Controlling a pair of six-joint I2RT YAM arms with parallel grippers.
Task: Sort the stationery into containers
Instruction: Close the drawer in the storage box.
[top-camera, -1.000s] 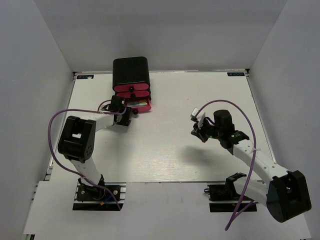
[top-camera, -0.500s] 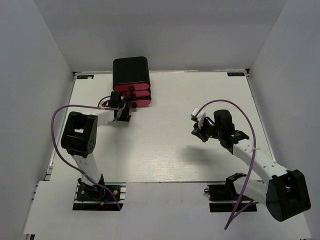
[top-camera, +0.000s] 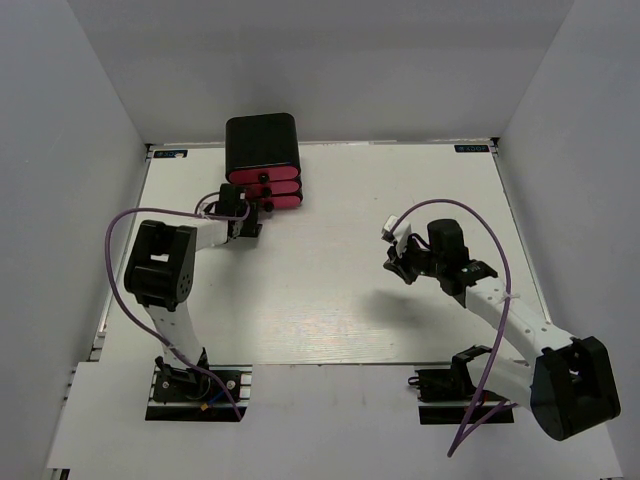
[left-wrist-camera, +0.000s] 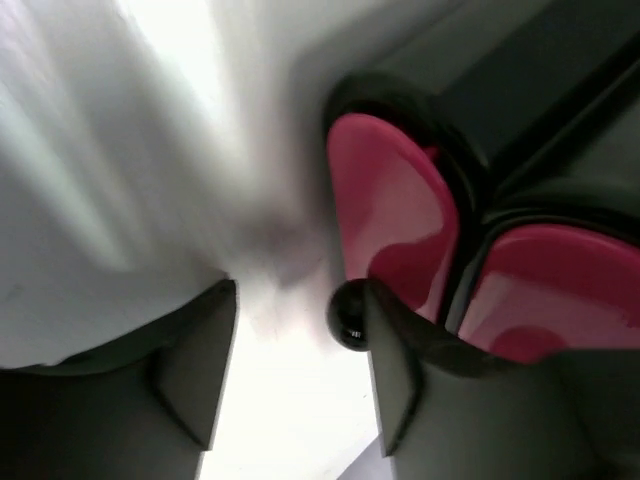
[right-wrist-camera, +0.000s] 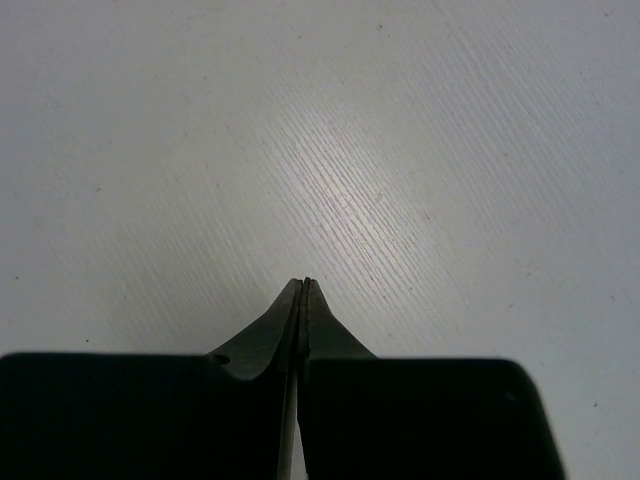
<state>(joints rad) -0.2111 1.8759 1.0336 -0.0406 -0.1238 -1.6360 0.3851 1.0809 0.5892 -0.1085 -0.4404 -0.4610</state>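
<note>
Watching remotely, I see the left pincer (left-wrist-camera: 300, 300) spread apart, a black knob (left-wrist-camera: 347, 315) just beside one finger, pink drawer (left-wrist-camera: 395, 225) ahead, the right pincer (right-wrist-camera: 303, 285) pinched together.

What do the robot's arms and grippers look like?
Both the left arm and right arm are white links joined by bulky, rounded black housings. A purple cable loops beside each. The left gripper and right gripper have two matt black fingers; the right's taper to thin tips.

Glossy black cabinet (top-camera: 262, 142); smooth pink drawers (left-wrist-camera: 395, 215); matt, fine-ridged table (right-wrist-camera: 400, 150).
</note>
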